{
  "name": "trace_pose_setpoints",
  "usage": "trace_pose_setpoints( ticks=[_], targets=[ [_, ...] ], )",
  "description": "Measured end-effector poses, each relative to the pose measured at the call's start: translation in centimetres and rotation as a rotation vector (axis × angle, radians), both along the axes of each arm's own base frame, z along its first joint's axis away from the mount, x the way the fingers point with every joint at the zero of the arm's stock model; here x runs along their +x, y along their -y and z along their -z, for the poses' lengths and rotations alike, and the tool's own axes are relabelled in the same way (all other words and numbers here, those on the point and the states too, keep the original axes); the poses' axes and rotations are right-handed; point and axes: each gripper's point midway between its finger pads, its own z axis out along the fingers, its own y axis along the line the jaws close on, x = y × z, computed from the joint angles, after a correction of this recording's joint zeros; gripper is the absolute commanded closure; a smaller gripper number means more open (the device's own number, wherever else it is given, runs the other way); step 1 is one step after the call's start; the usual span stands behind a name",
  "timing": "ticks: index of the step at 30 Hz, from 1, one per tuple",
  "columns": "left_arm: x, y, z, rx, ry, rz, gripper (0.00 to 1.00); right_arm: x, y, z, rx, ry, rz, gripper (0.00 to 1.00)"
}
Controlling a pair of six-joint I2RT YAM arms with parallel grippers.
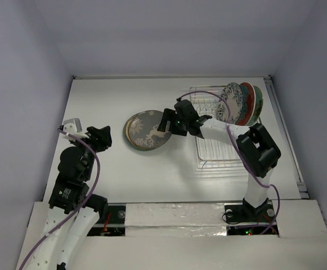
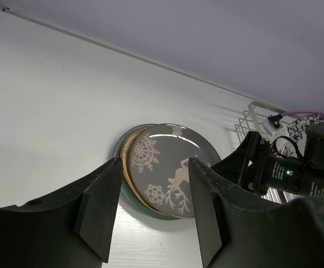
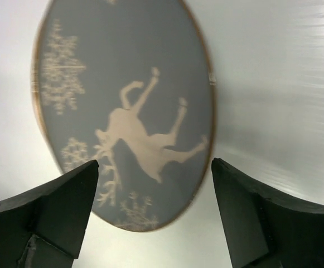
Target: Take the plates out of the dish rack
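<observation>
Deer plate (image 3: 128, 111) is soft-focus in my right wrist view, and its top rim is cut by the frame edge. For the plates under it (image 2: 127, 192) I only get rim slivers, so I can't count them. The rack plates (image 1: 241, 103) overlap: back ones mostly hidden, patterns too small from the top. The right arm (image 1: 219, 130) covers part of the dish rack (image 1: 208, 154). The left tool (image 2: 155, 162) runs off the bottom edge.

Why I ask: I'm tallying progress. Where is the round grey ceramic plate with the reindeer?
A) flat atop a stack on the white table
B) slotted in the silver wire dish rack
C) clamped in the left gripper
A: the grey reindeer plate lies flat on a stack of plates on the white table, outside the dish rack.
</observation>
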Motion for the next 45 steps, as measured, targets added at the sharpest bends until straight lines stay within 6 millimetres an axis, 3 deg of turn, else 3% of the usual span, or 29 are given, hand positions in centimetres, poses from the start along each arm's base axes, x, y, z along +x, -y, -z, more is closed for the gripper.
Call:
trace_pose_setpoints(
  ticks=[6,9,11,13,16,17,18,20,21,23,25,27,29,34,40,42,45],
  targets=[
    [-0.2,-0.1,-0.3,-0.004,0.012,0.0,0.53,0.2,2.3,0.0,-0.181,0.013,-0.023,0.12],
    [-0.3,-0.1,-0.4,-0.005,0.016,0.0,0.53,-0.1,3.4,0.2,-0.241,0.011,-0.025,0.22],
    [-0.3,-0.1,-0.4,-0.006,0.019,0.0,0.53,-0.5,4.3,-0.5,-0.276,0.023,-0.028,0.64],
    [-0.4,-0.1,-0.5,-0.007,0.022,0.0,0.53,-0.8,5.7,-3.2,-0.299,0.07,-0.004,1.0],
    [-0.4,-0.1,-0.6,-0.008,0.025,0.0,0.56,-0.7,8.2,-10.3,-0.279,0.219,0.071,1.0],
    [-0.5,-0.1,-0.6,-0.009,0.026,0.0,0.62,-0.7,9.7,-13.6,-0.257,0.287,0.111,1.0],
    [-0.5,-0.1,-0.6,-0.011,0.027,0.0,0.75,-0.4,11.4,-16.3,-0.242,0.341,0.157,1.0],
    [-0.6,-0.2,-0.8,-0.016,0.032,-0.001,0.86,0.4,16.3,-21.0,-0.238,0.435,0.285,0.99],
    [-0.6,-0.2,-0.9,-0.014,0.037,-0.001,0.94,0.9,18.9,-22.6,-0.252,0.468,0.358,0.93],
    [-0.8,-0.3,-1.0,-0.017,0.045,-0.001,0.97,1.5,24.1,-24.1,-0.307,0.494,0.495,0.52],
    [-0.9,-0.3,-1.1,-0.018,0.049,-0.001,0.97,1.7,28.8,-23.6,-0.398,0.464,0.601,0.32],
    [-0.9,-0.3,-1.1,-0.019,0.05,-0.001,0.86,1.6,31.4,-22.1,-0.474,0.414,0.635,0.31],
    [-0.9,-0.3,-1.2,-0.018,0.051,-0.001,0.78,1.6,32.9,-20.7,-0.528,0.364,0.638,0.37],
    [-1.1,-0.2,-1.3,-0.024,0.058,0.007,0.66,2.7,33.8,-17.4,-0.604,0.274,0.587,0.48],
    [-1.2,0.1,-1.4,-0.026,0.063,0.019,0.62,5.3,34.2,-12.7,-0.666,0.157,0.528,0.58],
    [-1.2,0.1,-1.4,-0.026,0.063,0.018,0.62,5.9,34.4,-11.4,-0.689,0.124,0.516,0.64],
    [-1.3,0.2,-1.4,-0.026,0.062,0.025,0.61,6.4,34.6,-10.6,-0.725,0.099,0.496,0.87]
  ],
)
